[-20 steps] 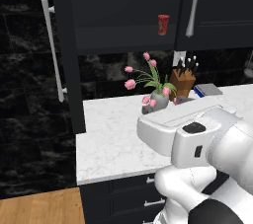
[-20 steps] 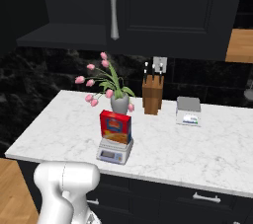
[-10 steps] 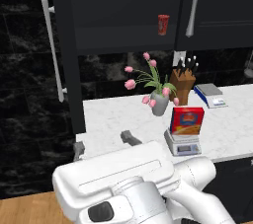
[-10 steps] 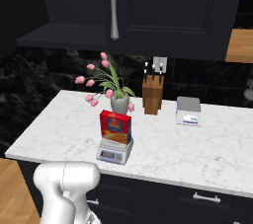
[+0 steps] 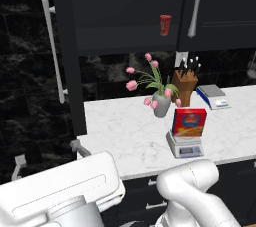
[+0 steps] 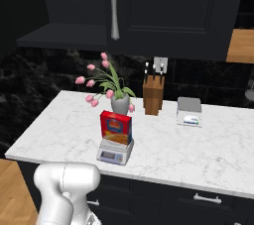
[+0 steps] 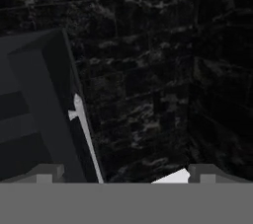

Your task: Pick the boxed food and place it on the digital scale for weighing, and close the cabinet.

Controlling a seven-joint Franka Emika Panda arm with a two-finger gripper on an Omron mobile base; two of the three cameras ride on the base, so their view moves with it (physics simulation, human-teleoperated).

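Gripper (image 7: 126, 171) spread wide, nothing between the tips, pointed off at the black tiled wall with the open door (image 7: 47, 114) standing edge-on at its nine o'clock, silver handle (image 7: 85, 134) running down that edge. The box (image 5: 189, 122) already sits on the scale (image 5: 184, 145), so by my reckoning the step in hand is shutting the cabinet. To do it well, I'd put the fingers against the door's outer face out near the handle, far from the hinge, and push in a steady arc rather than a jab, keeping the elbow well off the counter (image 5: 135, 136) so the tulips (image 5: 150, 83) and box aren't clipped. The door hangs upright, long axis vertical, swung straight out toward the room. The box stands upright too, front facing us, at five o'clock from the vase (image 5: 161, 105).
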